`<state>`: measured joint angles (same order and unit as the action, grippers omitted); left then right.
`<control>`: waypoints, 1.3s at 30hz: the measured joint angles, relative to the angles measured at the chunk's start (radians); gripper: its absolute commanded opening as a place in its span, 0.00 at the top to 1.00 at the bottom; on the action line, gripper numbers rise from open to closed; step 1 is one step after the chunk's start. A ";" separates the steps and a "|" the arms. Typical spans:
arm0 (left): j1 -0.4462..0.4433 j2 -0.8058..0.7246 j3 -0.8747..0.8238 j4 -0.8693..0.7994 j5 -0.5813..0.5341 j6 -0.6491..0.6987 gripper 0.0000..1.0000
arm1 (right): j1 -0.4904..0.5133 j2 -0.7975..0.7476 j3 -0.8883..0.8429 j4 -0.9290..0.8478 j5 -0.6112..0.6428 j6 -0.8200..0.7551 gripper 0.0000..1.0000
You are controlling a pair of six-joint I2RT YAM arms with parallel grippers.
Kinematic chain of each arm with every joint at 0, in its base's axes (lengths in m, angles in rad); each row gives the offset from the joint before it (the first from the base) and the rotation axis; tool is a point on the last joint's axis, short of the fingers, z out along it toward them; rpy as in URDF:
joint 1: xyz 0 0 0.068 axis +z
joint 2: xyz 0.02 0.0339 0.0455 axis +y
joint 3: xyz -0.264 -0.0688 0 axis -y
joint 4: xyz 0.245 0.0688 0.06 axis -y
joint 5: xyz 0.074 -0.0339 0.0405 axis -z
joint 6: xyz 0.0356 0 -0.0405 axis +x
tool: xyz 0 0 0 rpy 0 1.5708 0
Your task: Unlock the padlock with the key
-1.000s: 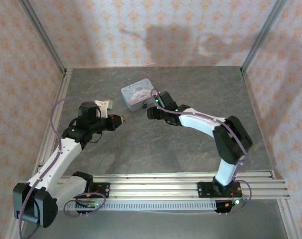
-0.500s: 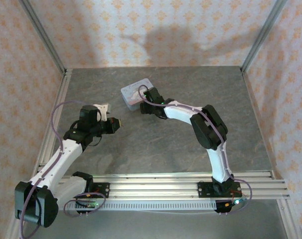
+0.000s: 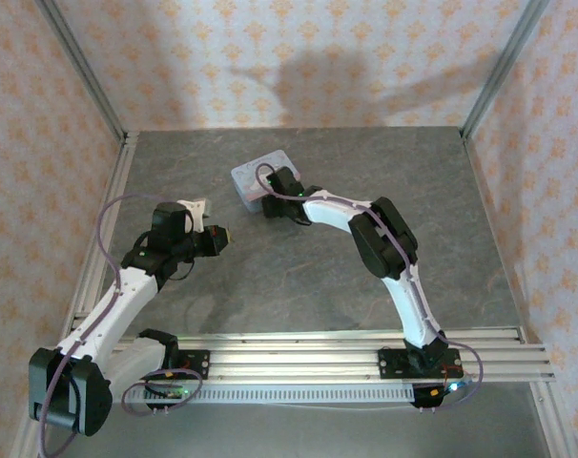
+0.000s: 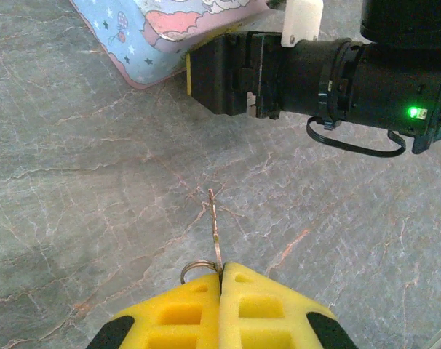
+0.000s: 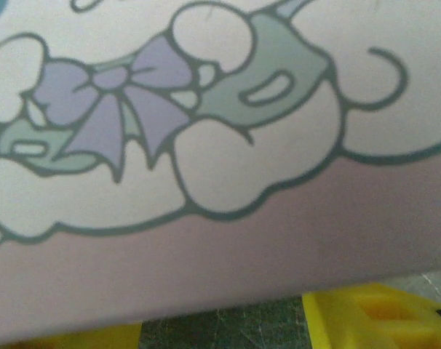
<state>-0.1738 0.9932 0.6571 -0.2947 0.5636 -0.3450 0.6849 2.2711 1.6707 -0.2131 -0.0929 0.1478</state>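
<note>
At bottom centre the left gripper [image 4: 222, 275] pinches the key [image 4: 215, 222] blade-forward, ready for insertion, while the right gripper [image 5: 220, 329], jaws apart, noses against the tin [image 5: 206, 182], likely to steady it

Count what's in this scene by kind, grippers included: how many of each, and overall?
Tin box: 1
Key: 1
Grippers: 2, the left gripper and the right gripper
Total: 4
</note>
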 measured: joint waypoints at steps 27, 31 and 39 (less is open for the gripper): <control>0.000 0.005 -0.011 0.000 -0.003 0.006 1.00 | 0.017 -0.010 -0.054 0.109 0.018 -0.079 0.97; 0.000 0.005 -0.011 0.000 -0.004 0.006 1.00 | 0.018 -0.051 -0.130 0.149 0.010 -0.079 1.00; 0.000 0.005 -0.026 0.000 -0.004 0.006 1.00 | 0.035 -0.170 -0.315 0.198 -0.022 -0.066 1.00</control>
<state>-0.1738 0.9977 0.6308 -0.2951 0.5598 -0.3386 0.7204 2.1010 1.3560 -0.0147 -0.1150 0.0822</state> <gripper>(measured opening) 0.046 0.137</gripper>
